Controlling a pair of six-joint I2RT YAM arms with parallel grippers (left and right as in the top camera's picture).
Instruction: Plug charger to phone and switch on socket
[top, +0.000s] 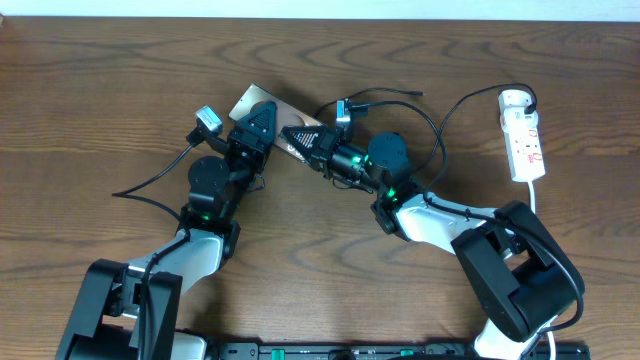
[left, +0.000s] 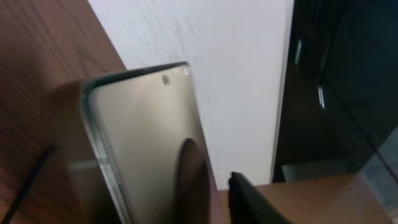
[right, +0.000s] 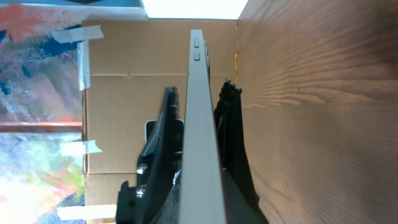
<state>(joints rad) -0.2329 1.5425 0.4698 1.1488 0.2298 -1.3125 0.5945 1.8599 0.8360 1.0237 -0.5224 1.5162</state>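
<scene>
wooden table (top: 100, 80); phone (right: 199, 155) clamped in right gripper (right: 200, 87); left gripper (top: 258, 118) beside it, state unclear

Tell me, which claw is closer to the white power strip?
Right. The right claw grips the phone, far from the power strip; the left claw is at the phone's farther side, farther still.

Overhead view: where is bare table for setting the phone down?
Free: the far-left table beside the left gripper; the far strip beyond the phone. Crowded: the middle, and the charger loops toward the power strip.
</scene>
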